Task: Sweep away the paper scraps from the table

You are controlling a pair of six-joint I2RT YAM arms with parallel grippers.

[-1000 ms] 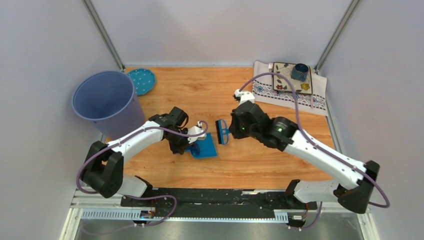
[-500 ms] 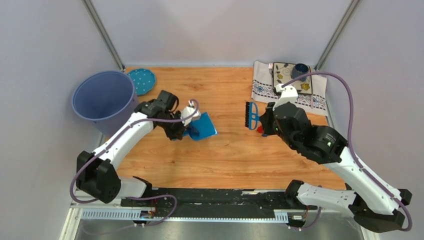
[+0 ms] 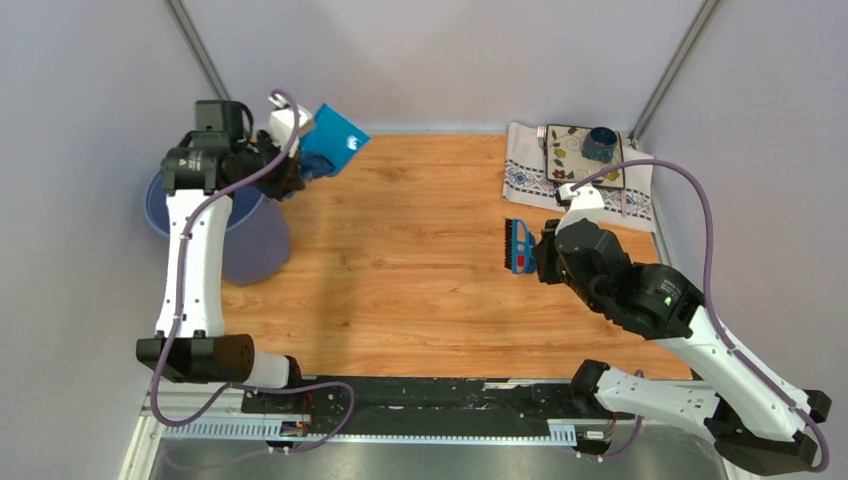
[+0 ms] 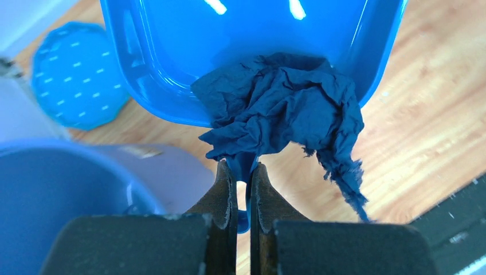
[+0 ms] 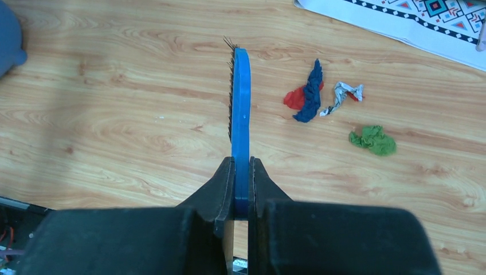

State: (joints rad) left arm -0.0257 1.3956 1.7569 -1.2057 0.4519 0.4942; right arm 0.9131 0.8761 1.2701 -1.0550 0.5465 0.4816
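The left hand is clamped fully shut on the handle of the dustpan. The pan carries 1 dark blue scrap, draped over its handle end. Within the last second this hand has risen from the middle of the worktop to the far-left corner. The pan now hangs tilted above and beside the bin, not yet over its opening. By this evidence, 1 load is collected and ready to tip. The left arm stands tall, elbow high.

The right hand is closed on the brush, held edge-on with bristles to the left. It has swung right toward the remaining paper scraps. 4 pieces lie on the worktop just right of the brush and await sweeping.
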